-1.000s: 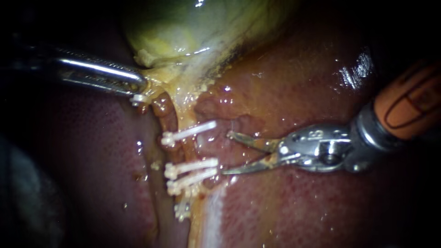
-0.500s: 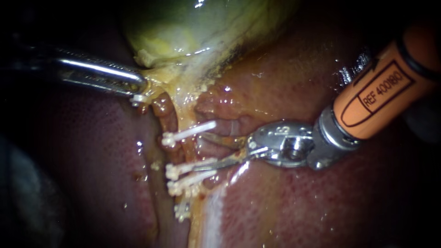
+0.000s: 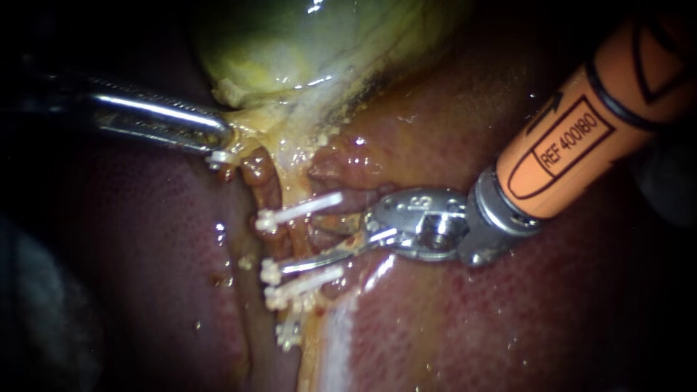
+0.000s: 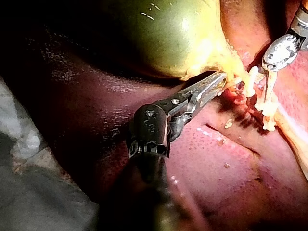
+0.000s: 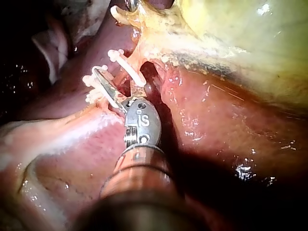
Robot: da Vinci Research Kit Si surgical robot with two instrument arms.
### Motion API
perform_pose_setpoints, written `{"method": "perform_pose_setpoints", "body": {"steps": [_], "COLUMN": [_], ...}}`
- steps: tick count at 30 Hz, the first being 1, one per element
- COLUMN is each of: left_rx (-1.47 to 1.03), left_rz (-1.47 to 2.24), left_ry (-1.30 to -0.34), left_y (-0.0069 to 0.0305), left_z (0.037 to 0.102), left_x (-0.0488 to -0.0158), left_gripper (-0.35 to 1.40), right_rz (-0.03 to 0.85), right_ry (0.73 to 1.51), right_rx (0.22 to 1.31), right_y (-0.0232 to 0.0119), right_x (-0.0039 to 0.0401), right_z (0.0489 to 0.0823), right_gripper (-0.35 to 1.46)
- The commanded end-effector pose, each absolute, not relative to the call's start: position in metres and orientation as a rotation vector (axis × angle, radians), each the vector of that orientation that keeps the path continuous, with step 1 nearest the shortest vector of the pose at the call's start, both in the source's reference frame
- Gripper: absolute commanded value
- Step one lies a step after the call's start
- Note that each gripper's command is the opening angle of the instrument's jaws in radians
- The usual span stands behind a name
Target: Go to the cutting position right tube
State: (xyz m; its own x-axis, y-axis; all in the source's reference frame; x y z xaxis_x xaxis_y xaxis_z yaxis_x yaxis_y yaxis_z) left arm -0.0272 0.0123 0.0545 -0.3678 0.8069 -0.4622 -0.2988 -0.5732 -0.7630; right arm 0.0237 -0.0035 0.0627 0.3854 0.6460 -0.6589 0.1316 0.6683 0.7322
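A brownish tube (image 3: 296, 236) runs down from the gallbladder (image 3: 290, 43), with one white clip (image 3: 299, 208) across it above and two white clips (image 3: 303, 279) below. My right instrument (image 3: 303, 243), on an orange shaft, has open blades on either side of this tube between the upper and lower clips. Its lower blade lies along the nearer lower clip. The right wrist view shows the right instrument (image 5: 115, 82) with one blade beside the clips. My left instrument (image 3: 216, 136) is shut on yellowish tissue at the gallbladder's neck, as the left instrument (image 4: 219, 83) shows in its wrist view.
Red liver (image 3: 450, 319) surrounds the tubes on both sides. A second brown tube (image 3: 258, 174) lies just left of the clipped one. Another small clip (image 3: 287, 334) sits lower down. Pale cloth (image 4: 29, 183) lies behind my left instrument.
My right instrument has moved left: its open blades, first short of the clips, now reach around the tube between them. The left instrument has not moved.
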Motion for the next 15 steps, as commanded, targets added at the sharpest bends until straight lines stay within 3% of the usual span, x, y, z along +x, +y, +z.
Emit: {"method": "perform_pose_setpoints", "body": {"steps": [1,15], "left_rx": [-1.119,-1.119], "left_rz": [1.996,1.995], "left_ry": [-0.755,-0.753], "left_y": [0.0123,0.0122], "left_z": [0.0545,0.0545], "left_x": [-0.0272,-0.0275], "left_gripper": [-0.35,-0.35], "right_rz": [0.38,0.474], "right_ry": [1.159,1.197], "right_rx": [0.813,0.894], "right_y": [-0.0035,-0.0037], "right_x": [0.0241,0.028], "right_z": [0.0627,0.0629], "right_gripper": [1.28,1.28]}}
